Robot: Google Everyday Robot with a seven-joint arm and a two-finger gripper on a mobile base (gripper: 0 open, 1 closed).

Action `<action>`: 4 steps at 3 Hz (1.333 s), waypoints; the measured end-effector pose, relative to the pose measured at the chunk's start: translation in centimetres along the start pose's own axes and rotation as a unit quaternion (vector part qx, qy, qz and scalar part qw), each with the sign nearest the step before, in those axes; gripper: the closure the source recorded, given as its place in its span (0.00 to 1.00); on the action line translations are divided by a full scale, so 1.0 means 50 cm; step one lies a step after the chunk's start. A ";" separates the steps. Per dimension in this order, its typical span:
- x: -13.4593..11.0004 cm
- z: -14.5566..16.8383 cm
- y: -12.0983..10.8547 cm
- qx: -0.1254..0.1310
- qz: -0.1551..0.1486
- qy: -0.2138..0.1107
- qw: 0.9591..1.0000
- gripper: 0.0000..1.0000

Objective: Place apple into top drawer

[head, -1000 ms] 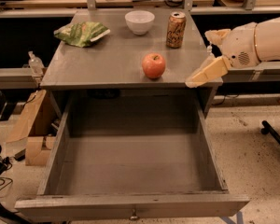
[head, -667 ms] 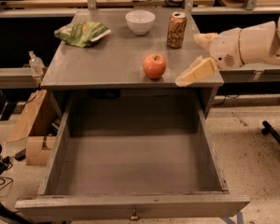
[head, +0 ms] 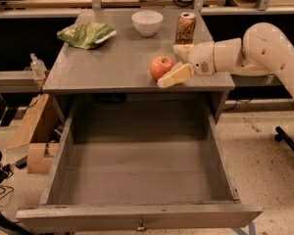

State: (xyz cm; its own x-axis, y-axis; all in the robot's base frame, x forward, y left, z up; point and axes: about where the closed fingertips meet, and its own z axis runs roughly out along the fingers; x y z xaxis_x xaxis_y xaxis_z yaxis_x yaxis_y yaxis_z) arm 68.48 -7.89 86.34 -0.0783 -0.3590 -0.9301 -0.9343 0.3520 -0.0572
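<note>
The red-orange apple (head: 159, 66) sits near the front right of the grey cabinet top (head: 112, 62). My gripper (head: 173, 63) reaches in from the right at the apple's level. Its fingers are spread, one behind the apple's right side and one (head: 175, 76) in front of it, and they are not closed on it. The top drawer (head: 137, 180) is pulled fully open below, wide and empty, with a small brass knob (head: 141, 225) on its front panel.
A drink can (head: 185, 28) stands just behind the gripper. A white bowl (head: 147, 22) and a green chip bag (head: 86, 35) lie at the back of the top. Cardboard boxes (head: 32, 131) sit on the floor at the left.
My gripper has moved left across the cabinet top, from well right of the apple to right beside it. The apple and the drawer have not moved.
</note>
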 end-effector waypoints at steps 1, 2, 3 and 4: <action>0.008 0.064 -0.001 -0.030 0.009 -0.015 0.999 0.00; 0.011 0.101 0.003 -0.047 0.010 -0.024 0.999 0.14; 0.003 0.113 0.006 -0.054 0.008 -0.034 0.998 0.38; -0.010 0.110 0.008 -0.055 0.002 -0.043 0.998 0.61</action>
State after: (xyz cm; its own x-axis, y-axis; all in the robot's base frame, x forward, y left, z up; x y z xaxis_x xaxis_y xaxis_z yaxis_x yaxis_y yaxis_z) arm 70.08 -2.81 84.79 -0.0572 -0.2804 -0.9582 -0.9669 0.2547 -0.0168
